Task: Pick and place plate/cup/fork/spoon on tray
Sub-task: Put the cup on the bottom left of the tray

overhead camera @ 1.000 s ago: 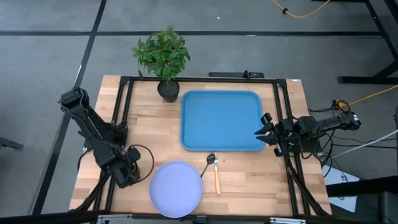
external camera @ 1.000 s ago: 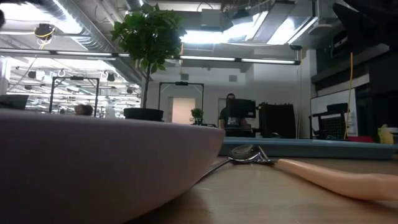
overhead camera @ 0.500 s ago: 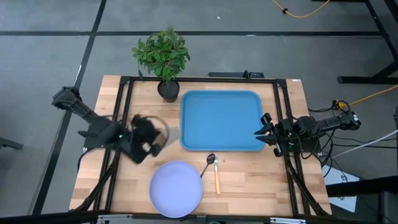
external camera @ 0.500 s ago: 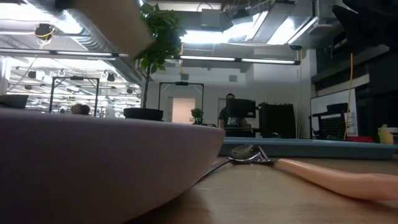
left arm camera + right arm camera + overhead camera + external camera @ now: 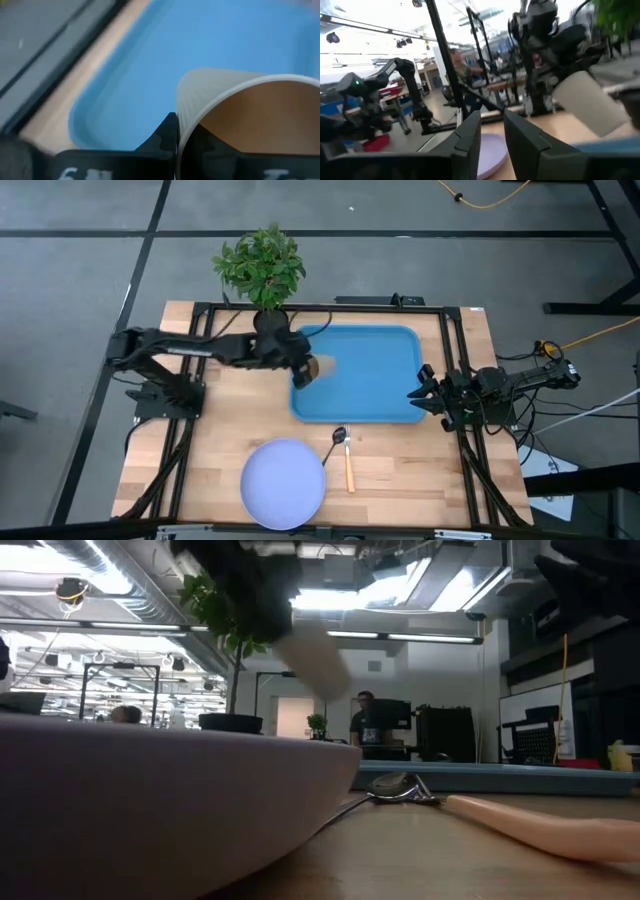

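The left gripper [image 5: 305, 367] pinches the small tan-beige ribbed cup [image 5: 324, 367], held tilted over the left part of the bright blue rectangular rimmed tray [image 5: 380, 395]. To place well — bring the cup upright, lower it onto bare tray floor clear of the rim, then release. The right gripper [image 5: 417, 392], fingers slightly spread, waits at the tray's right edge.

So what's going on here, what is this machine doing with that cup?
It is setting a tray. The left gripper holds the cup, tipped on its side, above the left part of the blue tray. The right gripper waits at the tray's right edge, holding nothing. The plate and the spoon lie on the wooden table, not yet on the tray.
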{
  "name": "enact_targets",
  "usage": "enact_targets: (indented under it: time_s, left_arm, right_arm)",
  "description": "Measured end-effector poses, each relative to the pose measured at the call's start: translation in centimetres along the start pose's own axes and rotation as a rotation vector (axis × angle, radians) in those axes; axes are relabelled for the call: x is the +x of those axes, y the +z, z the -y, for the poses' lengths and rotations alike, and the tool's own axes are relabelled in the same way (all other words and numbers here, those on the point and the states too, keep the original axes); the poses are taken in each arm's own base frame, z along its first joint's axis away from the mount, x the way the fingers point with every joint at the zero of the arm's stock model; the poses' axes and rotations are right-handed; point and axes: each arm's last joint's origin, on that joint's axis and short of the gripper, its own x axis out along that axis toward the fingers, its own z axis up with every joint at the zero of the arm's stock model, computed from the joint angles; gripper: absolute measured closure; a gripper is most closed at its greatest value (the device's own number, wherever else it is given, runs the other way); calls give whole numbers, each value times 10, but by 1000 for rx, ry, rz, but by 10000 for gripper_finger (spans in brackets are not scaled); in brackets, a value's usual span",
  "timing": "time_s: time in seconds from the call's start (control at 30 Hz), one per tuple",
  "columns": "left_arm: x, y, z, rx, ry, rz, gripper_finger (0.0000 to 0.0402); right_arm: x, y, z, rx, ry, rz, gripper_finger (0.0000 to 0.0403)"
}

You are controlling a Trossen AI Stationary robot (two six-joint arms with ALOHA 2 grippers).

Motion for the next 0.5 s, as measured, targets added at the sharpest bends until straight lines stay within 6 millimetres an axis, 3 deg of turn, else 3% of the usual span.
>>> enact_targets:
  time_s: [0.2,0.5]
  left_arm:
    - [20,-2,4,-13,-45,-196,401]
    - [36,-11,34,-12,-106,-431,401]
  right_arm:
    - [-1,-10,3,68,-35,-102,313]
    - [-1,-12,3,92,-42,-118,313]
